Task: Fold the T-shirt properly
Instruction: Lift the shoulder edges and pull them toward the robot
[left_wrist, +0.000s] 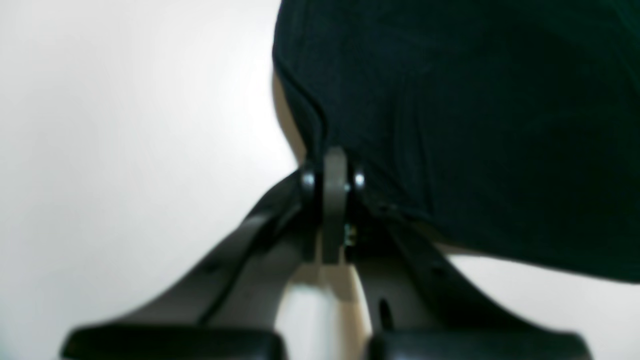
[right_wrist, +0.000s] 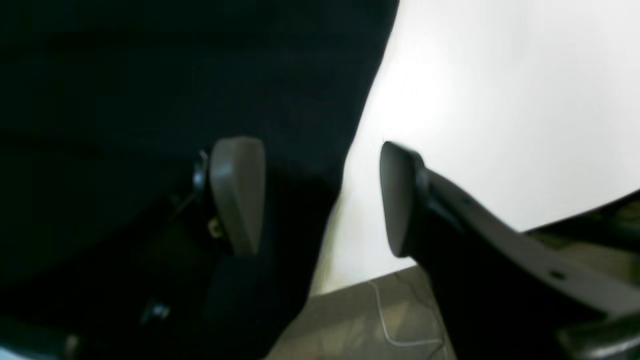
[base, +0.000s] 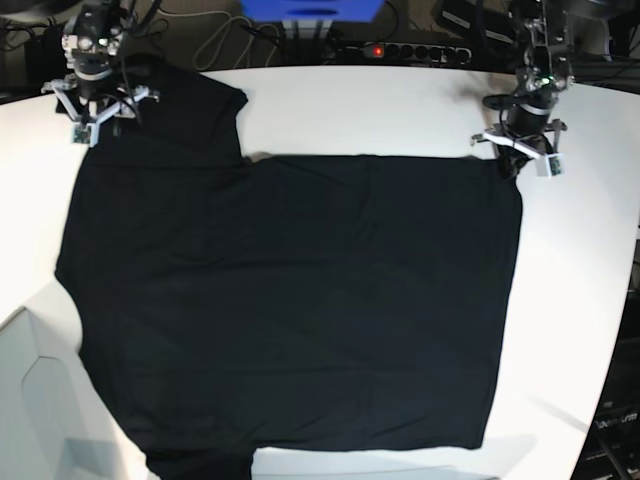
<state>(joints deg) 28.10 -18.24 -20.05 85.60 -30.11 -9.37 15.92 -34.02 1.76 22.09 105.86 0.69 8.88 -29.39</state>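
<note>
While the shirt (base: 290, 300) lies flat on the white table (base: 400, 110), the left gripper (left_wrist: 334, 172) is pinched tight on the shirt's far corner. At the shirt's other far corner, the right gripper (right_wrist: 310, 200) has its jaws wide apart.

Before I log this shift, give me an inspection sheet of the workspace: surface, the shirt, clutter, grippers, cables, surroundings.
Surface: white table, mostly covered by cloth.
Job's things: black T-shirt spread flat, one sleeve toward the far corner.
Clutter: nothing seen on the table.
Grippers: left gripper shut on the T-shirt's edge; right gripper open, one finger over the cloth.
Cables: loose white cable on the floor; wires behind the table.
Surroundings: power strip, blue box.
</note>
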